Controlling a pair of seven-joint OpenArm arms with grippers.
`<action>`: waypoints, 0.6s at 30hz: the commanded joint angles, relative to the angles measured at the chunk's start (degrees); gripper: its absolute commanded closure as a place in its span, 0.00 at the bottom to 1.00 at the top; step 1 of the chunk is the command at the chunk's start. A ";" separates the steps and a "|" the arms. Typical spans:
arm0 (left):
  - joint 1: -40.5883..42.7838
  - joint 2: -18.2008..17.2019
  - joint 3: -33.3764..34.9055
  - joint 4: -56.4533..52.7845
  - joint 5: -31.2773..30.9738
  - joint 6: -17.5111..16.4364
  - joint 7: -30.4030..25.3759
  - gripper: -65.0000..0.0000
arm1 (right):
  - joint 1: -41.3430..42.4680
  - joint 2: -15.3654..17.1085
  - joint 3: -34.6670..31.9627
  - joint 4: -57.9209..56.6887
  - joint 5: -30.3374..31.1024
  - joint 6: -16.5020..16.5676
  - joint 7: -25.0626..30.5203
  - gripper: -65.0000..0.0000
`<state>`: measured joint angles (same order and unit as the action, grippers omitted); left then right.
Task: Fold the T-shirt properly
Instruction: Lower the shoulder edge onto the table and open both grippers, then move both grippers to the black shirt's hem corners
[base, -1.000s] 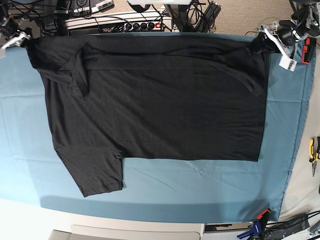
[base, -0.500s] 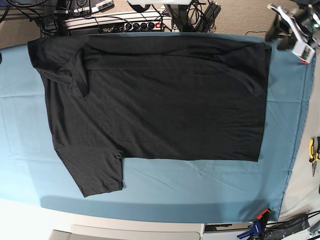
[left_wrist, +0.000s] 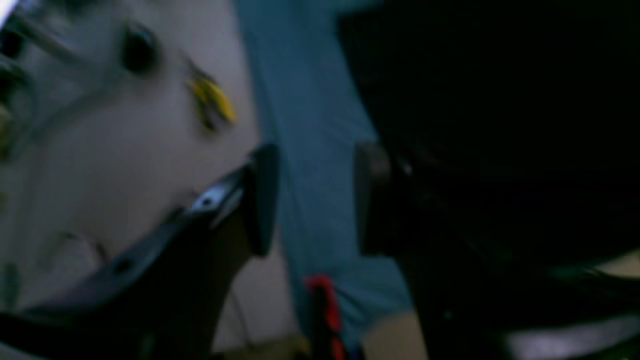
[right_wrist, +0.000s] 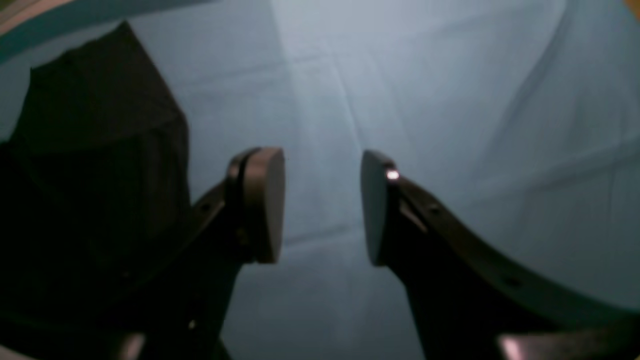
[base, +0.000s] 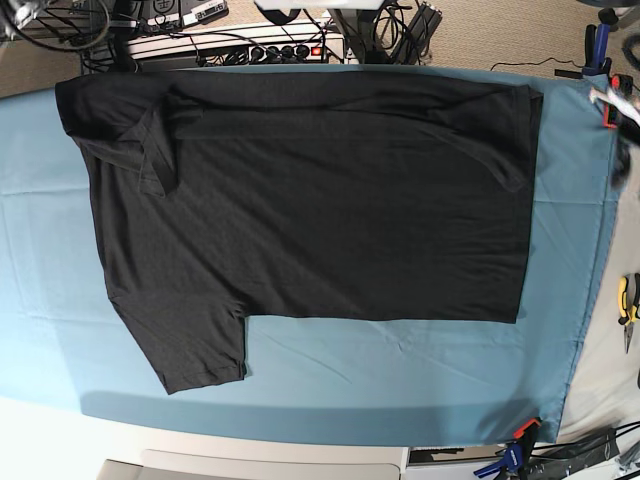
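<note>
Both grippers, left (left_wrist: 312, 200) and right (right_wrist: 322, 205), hover with fingers parted, holding nothing (left view blurry, seemingly). The T-shirt (base: 320, 200) lies flat on the worktop; pinch matching hem corners evenly.

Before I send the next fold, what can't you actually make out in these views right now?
- Left wrist view: motion blur; the T-shirt is a featureless dark mass.
- Base view: both grippers out of frame; only blurred bits of arm at the right edge and top left corner.
- T-shirt's underside and folded-over far edge: hidden by its own cloth.
- Right wrist view: the shirt's body is dim, partly behind a finger.
</note>
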<state>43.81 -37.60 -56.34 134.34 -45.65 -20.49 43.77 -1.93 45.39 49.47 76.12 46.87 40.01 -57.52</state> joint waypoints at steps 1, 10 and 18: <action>-0.74 -1.27 -0.44 0.66 -0.37 0.22 -1.64 0.60 | 2.25 1.92 -1.66 0.74 -1.14 -0.61 2.12 0.60; -8.76 -5.81 -0.11 -10.86 -0.33 1.22 -4.44 0.60 | 16.61 -2.99 -22.10 0.63 -17.92 -5.95 8.22 0.60; -17.25 -10.10 6.73 -21.42 1.25 1.44 -5.14 0.60 | 22.91 -12.28 -27.78 0.63 -26.14 -8.61 9.11 0.60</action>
<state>26.89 -46.15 -48.95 112.20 -43.99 -19.25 40.38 19.42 31.51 21.45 75.96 20.58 31.46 -50.24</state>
